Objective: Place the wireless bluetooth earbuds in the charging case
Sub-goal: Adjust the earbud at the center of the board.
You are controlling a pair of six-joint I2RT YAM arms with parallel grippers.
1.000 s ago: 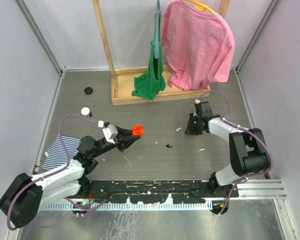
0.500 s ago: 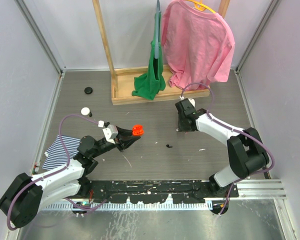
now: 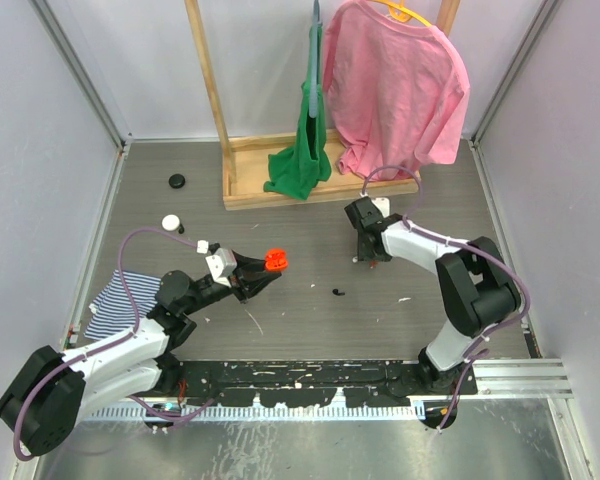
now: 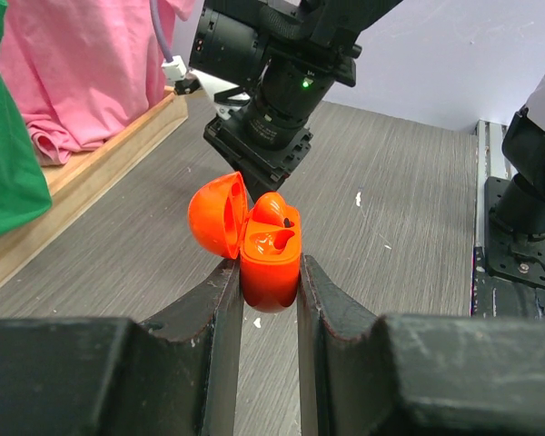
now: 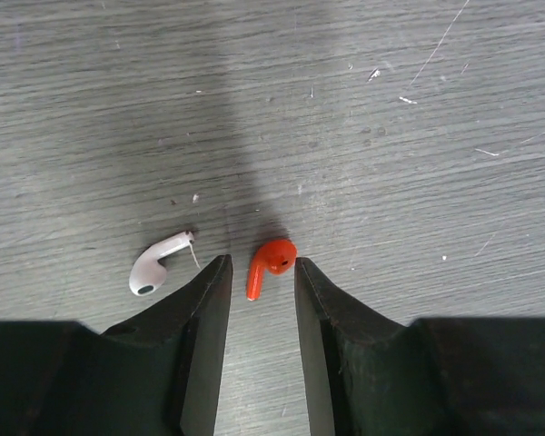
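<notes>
- The left gripper (image 4: 270,300) is clamped on the orange charging case (image 4: 271,250), its lid (image 4: 216,213) hinged open; I cannot tell whether the wells hold anything.
- A white earbud (image 5: 157,266) lies just left of the right gripper (image 5: 262,272), whose fingers stand apart around the orange earbud (image 5: 268,263) on the table (image 3: 310,320).
- A wooden rack base (image 3: 310,190) stands near behind that gripper.

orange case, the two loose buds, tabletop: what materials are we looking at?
Orange case: looks like glossy moulded plastic, with soft highlights on lid and body.
Orange earbud: smooth plastic in the same colour, slight sheen.
White earbud: probably glossy white plastic.
Tabletop: grey wood-grain pattern, likely matte laminate, scratched.
</notes>
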